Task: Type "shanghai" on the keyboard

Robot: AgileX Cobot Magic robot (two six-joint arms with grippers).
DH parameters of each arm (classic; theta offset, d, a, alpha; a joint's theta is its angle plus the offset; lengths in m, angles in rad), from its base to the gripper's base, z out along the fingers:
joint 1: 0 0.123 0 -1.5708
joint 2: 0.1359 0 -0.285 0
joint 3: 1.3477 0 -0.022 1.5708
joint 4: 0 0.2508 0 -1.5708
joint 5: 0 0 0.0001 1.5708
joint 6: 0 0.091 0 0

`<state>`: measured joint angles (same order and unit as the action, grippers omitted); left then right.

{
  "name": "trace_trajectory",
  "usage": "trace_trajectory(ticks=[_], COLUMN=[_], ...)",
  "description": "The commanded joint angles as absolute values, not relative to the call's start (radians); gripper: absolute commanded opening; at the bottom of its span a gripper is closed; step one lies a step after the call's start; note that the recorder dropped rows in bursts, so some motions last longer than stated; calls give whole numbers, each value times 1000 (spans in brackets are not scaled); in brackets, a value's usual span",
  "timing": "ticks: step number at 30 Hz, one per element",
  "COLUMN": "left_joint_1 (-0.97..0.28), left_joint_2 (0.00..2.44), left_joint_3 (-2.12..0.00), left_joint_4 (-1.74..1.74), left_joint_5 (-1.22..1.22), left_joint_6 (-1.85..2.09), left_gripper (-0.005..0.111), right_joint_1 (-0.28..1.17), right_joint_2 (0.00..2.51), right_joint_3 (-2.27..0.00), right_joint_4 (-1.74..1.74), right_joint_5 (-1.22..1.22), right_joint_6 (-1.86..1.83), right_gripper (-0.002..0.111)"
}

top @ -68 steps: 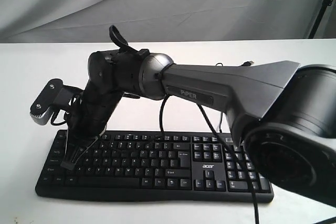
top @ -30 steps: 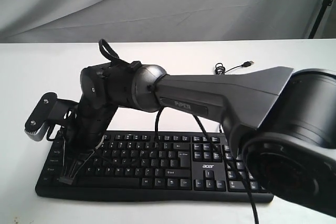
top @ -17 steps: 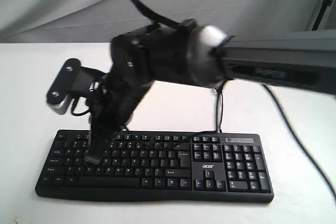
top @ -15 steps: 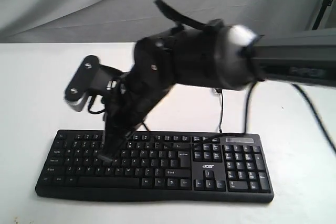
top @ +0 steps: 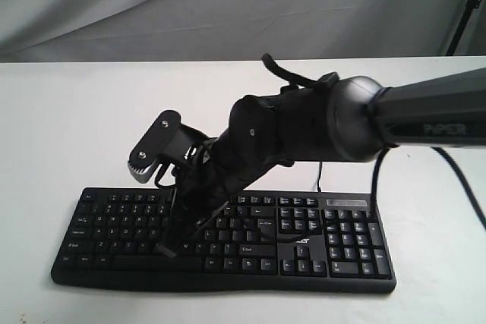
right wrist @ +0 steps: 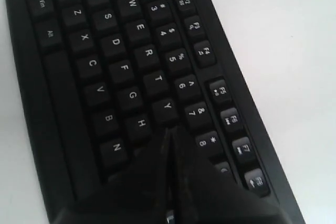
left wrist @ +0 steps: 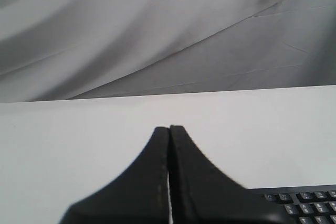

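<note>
The black Acer keyboard [top: 342, 252] lies at 6 o'clock on the white table [top: 61, 127]. The right gripper [top: 165, 250], fingers pressed together and empty, slants down toward 7 o'clock, its tips beside the H key [right wrist: 140, 123]. The left gripper [left wrist: 169, 128], likewise closed on nothing, hangs over the table.

You see a flat white table [top: 61, 111] that runs from side to side in front of you. Behind it hangs a grey cloth [top: 228, 5] with soft folds, and a thin dark pole [top: 465, 5] slants at the far right. The light is soft and even.
</note>
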<state>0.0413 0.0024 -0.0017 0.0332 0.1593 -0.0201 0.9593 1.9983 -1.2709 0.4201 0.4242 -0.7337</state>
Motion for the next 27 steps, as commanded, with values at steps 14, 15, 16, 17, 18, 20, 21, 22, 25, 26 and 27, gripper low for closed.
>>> trace_trajectory(ticks=[14,15,16,17,18,20,21,22,25,26,27], left_joint_1=[35,35,35,35,35,35,35,35,35,35,35], left_joint_2=[0,0,0,0,0,0,0,0,0,0,0], left_joint_3=[0,0,0,0,0,0,0,0,0,0,0], left_joint_4=[31,31,31,31,31,31,31,31,31,31,31], left_joint_5=[154,154,154,154,154,154,154,154,154,154,154], left_joint_6=[-23,-23,-23,-23,-23,-23,-23,-23,-23,-23,-23], left_gripper=[0,0,0,0,0,0,0,0,0,0,0], right_joint_1=[978,978,978,978,978,978,978,978,978,978,978], right_joint_2=[2117,2117,2119,2121,2121,2125,2129,2130,2135,2135,2135], right_joint_3=[-1374,-1374,-1374,-1374,-1374,-1374,-1374,-1374,-1374,-1374,-1374], right_joint_4=[503,507,507,507,507,507,507,507,507,507,507], right_joint_5=[485,485,485,487,487,487,487,485,481,481,481], right_joint_6=[-807,-807,-807,-807,-807,-807,-807,-807,-807,-807,-807], right_gripper=[0,0,0,0,0,0,0,0,0,0,0])
